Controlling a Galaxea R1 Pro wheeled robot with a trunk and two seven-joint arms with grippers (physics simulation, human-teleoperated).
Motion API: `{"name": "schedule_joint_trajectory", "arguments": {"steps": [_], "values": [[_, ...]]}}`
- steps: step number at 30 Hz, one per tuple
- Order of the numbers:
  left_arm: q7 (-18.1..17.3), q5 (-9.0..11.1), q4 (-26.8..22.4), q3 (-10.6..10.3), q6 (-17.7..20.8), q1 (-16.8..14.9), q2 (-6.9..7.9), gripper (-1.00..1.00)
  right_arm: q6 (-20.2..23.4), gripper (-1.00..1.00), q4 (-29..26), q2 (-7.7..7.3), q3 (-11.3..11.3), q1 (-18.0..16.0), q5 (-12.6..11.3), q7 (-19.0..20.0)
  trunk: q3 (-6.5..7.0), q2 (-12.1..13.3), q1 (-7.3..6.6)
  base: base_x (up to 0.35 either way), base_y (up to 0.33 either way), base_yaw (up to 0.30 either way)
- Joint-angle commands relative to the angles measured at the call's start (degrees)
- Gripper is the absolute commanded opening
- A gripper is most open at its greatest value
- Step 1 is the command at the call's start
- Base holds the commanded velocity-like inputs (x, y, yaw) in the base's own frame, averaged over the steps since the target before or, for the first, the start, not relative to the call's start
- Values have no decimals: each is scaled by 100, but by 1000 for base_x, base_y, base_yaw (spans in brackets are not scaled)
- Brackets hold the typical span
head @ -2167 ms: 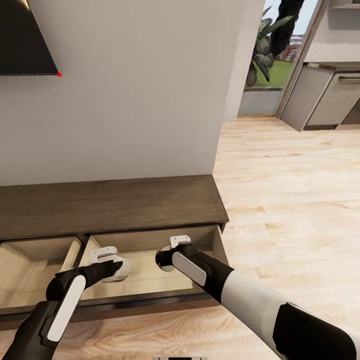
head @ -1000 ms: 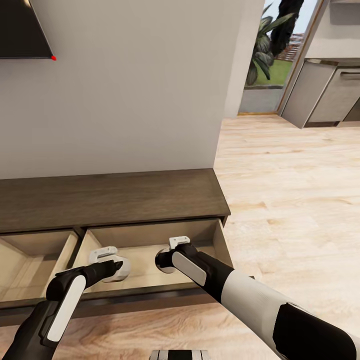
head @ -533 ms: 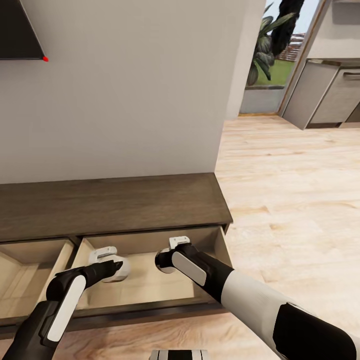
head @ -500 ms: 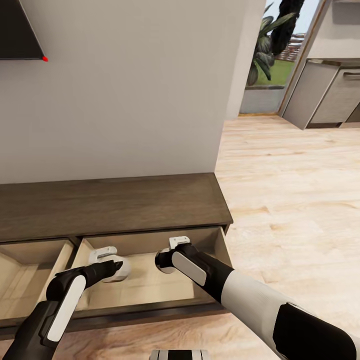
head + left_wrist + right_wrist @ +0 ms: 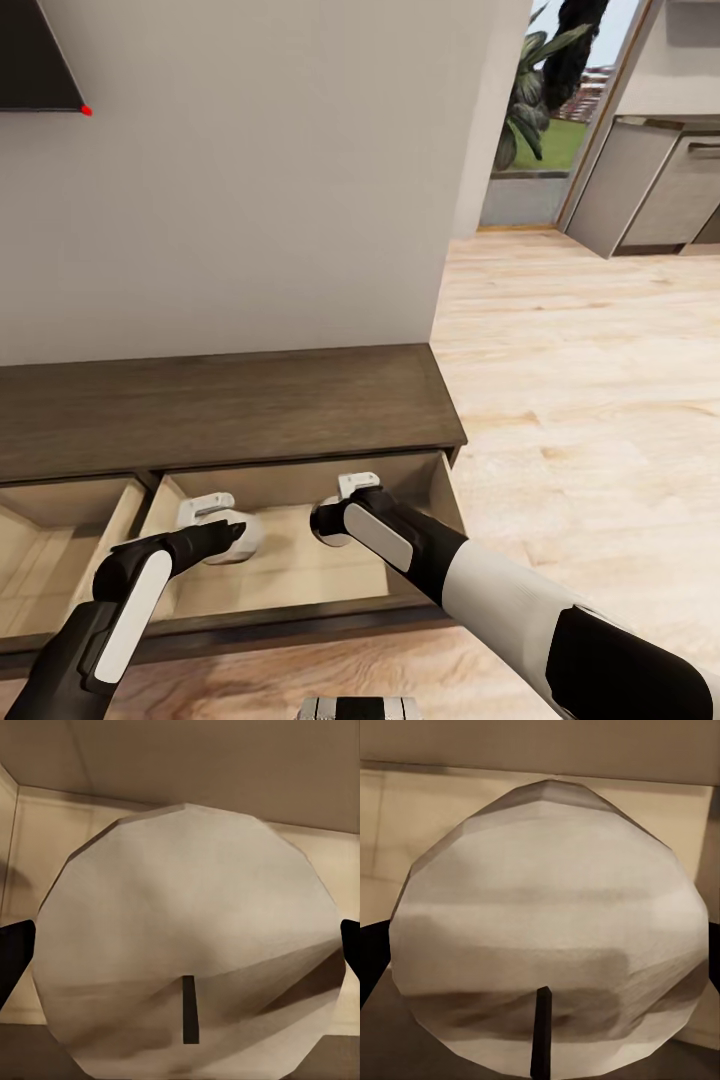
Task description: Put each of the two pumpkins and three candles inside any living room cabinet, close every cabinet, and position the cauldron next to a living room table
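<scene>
Nearest to where I stand, both arms reach down into the cabinet (image 5: 230, 408), a long low dark-brown unit against the wall with its pale wood compartments pulled out like drawers, open at the top. The left gripper (image 5: 222, 528) hangs over the right-hand compartment, toward its left side, and pinches a candle (image 5: 243, 535), a stubby beige-grey cylinder whose pale body peeks out beside the black wrist. Seen from the left wrist, that candle's flat top (image 5: 187, 967) with its dark wick sits squarely between the two dark fingertips (image 5: 13, 956), one at each edge, so the fingers are clamped on it. The right gripper (image 5: 340, 510) hangs in the same compartment, just right of the left one, and it too pinches a candle (image 5: 330, 530); from the right wrist, this second candle (image 5: 551, 922) looms large between the dark fingers (image 5: 371, 952), with the compartment's pale back wall behind it. Whether either candle touches the compartment floor I cannot tell. A second open compartment lies to the left, behind a pale divider. Beyond the cabinet top rises a plain white wall, with the corner of a black TV (image 5: 35, 60) at upper left. Far right, the light plank floor (image 5: 580, 340) runs toward grey kitchen units (image 5: 650, 190) and a doorway with green plants (image 5: 540, 90).
</scene>
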Motion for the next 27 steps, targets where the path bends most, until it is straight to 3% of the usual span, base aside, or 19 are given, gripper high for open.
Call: {"name": "schedule_joint_trajectory", "arguments": {"steps": [1,15,21,27], "values": [[48,48,-6,-2,18,-3,2,-100,-2,-100,-6,0,18,-8,-43,-43,-23,-44,21,0,0,0],[78,20,3,-4,18,-3,-6,-100,9,-100,8,0,23,-8,17,-182,-274,-605,329,0,0,0],[76,9,-5,-3,18,-3,-6,-100,10,-100,11,0,18,-8,20,-253,-274,-605,329,0,0,0],[79,8,-6,-3,18,-3,-6,-100,10,-100,21,0,18,-8,20,-274,-398,-697,386,0,0,0]]}}
